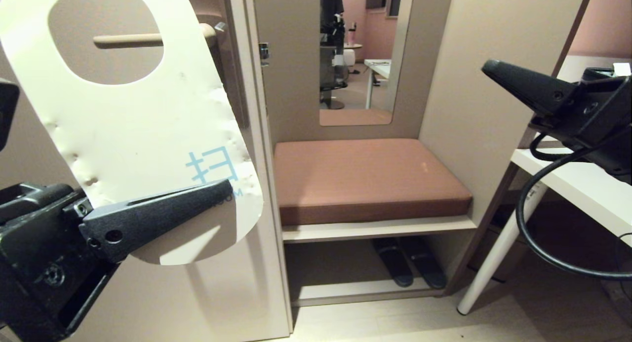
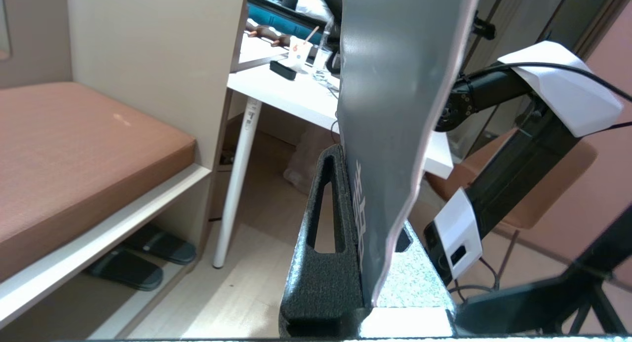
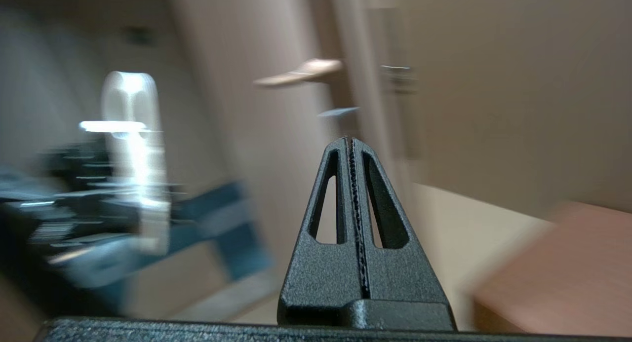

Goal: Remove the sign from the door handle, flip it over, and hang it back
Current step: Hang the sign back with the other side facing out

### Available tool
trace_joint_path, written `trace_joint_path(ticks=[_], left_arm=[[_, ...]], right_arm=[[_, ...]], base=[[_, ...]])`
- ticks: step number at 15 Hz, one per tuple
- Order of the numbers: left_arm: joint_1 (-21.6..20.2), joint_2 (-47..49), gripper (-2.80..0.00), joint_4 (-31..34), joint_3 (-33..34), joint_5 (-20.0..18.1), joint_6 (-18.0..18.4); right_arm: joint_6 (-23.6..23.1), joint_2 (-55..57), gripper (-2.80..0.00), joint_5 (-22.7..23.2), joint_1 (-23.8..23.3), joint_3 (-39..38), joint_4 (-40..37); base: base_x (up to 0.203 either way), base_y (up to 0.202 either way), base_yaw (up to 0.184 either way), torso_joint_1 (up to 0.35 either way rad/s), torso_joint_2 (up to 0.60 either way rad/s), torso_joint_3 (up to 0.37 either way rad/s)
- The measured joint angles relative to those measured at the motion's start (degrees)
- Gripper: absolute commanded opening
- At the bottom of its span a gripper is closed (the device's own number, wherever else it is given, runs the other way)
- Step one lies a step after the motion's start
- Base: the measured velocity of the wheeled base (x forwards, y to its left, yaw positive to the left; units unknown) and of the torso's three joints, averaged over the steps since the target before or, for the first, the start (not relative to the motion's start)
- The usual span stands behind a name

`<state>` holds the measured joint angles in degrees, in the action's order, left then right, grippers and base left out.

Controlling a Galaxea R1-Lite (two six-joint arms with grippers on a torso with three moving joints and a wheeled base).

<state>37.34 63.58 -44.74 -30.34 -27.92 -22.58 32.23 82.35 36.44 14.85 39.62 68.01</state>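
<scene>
The sign is off the door handle and held up in front of the door, tilted, with its white face toward the head camera. Part of the cream lever shows through the sign's round hole. My left gripper is shut on the sign's lower end, one black finger across the white face. The left wrist view shows the sign's blue-grey face clamped in the left gripper. My right gripper hangs apart at the right, shut and empty. The door handle shows blurred beyond it.
Right of the door stands a bench with a brown cushion, dark slippers on the shelf beneath and a mirror above. A white table with a slanted leg stands at the far right, under my right arm.
</scene>
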Motion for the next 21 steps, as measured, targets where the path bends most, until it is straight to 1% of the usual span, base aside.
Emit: trace_joint_path(ticks=[3, 4, 6, 7, 10, 12, 14, 16, 18, 19, 20, 21], left_arm=[[0.02, -2.25, -2.8, -0.01, 2.35, -0.04, 1.28], [0.02, -3.0, -2.8, 0.02, 3.27, -0.05, 1.3], [0.02, -4.1, -2.8, 0.02, 4.13, -0.05, 1.41], [0.02, -4.38, -2.8, -0.01, 4.26, -0.05, 1.5], [0.02, -5.01, -2.8, -0.07, 4.41, -0.08, 1.57], [0.02, -5.57, -2.8, -0.09, 4.92, -0.14, 1.81], [0.02, -6.02, -2.8, -0.14, 6.55, -0.15, 3.5], [0.02, -6.22, -2.8, -0.2, 8.2, -0.21, 4.61], [0.02, -6.29, -2.8, -0.2, 8.9, -0.24, 4.66], [0.02, -6.35, -2.8, -0.18, 9.09, -0.21, 4.75], [0.02, -6.5, -2.8, -0.2, 9.22, -0.21, 4.74], [0.02, -6.7, -2.8, -0.17, 9.41, -0.21, 4.73]], right_arm=[[-2.21, -4.78, -2.8, 0.09, -10.63, -8.49, -0.19], [-2.71, -6.98, -2.8, 0.11, -13.43, -11.55, -0.21], [-3.57, -12.35, -2.8, 0.16, -17.16, -18.49, -0.21], [-3.73, -15.23, -2.8, 0.35, -18.05, -22.08, -0.3], [-4.4, -23.1, -2.8, 1.51, -19.25, -30.32, -1.52], [-6.19, -27.72, -2.8, 1.53, -19.42, -33.61, -5.06], [-8.43, -33.1, -2.8, 1.35, -19.47, -35.68, -10.95], [-9.83, -39.32, -2.8, 0.79, -19.51, -36.52, -18.91], [-12.65, -45.61, -2.8, -1.82, -19.48, -36.85, -28.53], [-14.85, -48.02, -2.8, -5.08, -19.3, -36.98, -33.46], [-16.54, -49.62, -2.8, -9.45, -18.65, -37.09, -37.08], [-17.33, -50.59, -2.8, -13.51, -17.89, -37.35, -39.42]], base=[[0.0, 0.0, 0.0, 0.0, 0.0, 0.0], [0.0, 0.0, 0.0, 0.0, 0.0, 0.0], [0.0, 0.0, 0.0, 0.0, 0.0, 0.0], [0.0, 0.0, 0.0, 0.0, 0.0, 0.0], [0.0, 0.0, 0.0, 0.0, 0.0, 0.0], [0.0, 0.0, 0.0, 0.0, 0.0, 0.0], [0.0, 0.0, 0.0, 0.0, 0.0, 0.0], [0.0, 0.0, 0.0, 0.0, 0.0, 0.0], [0.0, 0.0, 0.0, 0.0, 0.0, 0.0], [0.0, 0.0, 0.0, 0.0, 0.0, 0.0], [0.0, 0.0, 0.0, 0.0, 0.0, 0.0], [0.0, 0.0, 0.0, 0.0, 0.0, 0.0]])
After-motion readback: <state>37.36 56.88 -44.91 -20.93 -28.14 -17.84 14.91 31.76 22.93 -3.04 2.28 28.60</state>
